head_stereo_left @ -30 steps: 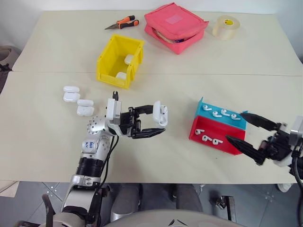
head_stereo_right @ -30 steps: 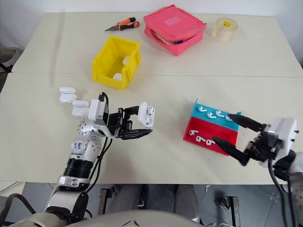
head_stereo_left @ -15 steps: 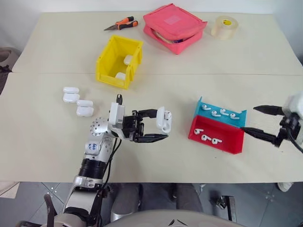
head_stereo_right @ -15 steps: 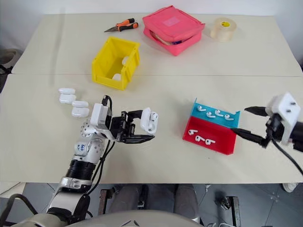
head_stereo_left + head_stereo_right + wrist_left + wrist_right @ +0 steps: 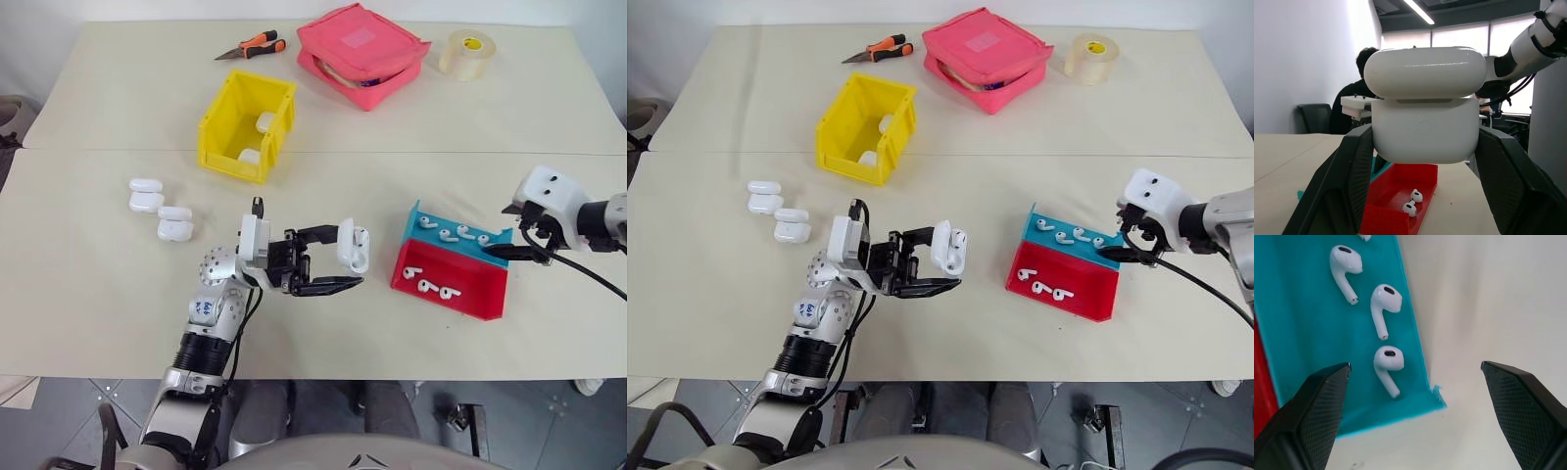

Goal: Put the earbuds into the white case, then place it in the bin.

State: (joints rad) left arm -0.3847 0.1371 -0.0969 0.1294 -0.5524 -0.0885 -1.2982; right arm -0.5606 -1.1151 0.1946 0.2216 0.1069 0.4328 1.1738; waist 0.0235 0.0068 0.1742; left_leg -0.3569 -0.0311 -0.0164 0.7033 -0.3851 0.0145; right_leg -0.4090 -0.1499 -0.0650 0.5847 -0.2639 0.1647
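**Right claw lining up on the earbuds**

The left claw (image 5: 333, 257) was pinching the white case (image 5: 354, 245) above the desk (image 5: 98, 284), body between the fingers, lid hinged open and facing toward the trays. The right claw (image 5: 1120, 239) hung spread wide over the far corner of the blue tray (image 5: 1303, 333), which butts against the red tray (image 5: 460, 289).

My take: it should drop straight onto the nearest earbud (image 5: 1387, 362), one finger each side of the bulb, and close gently so it doesn't skitter off.

That earbud lay flat, its long axis along the stem, stem pointing to the tray's corner. The bin (image 5: 245, 122) sat well apart.
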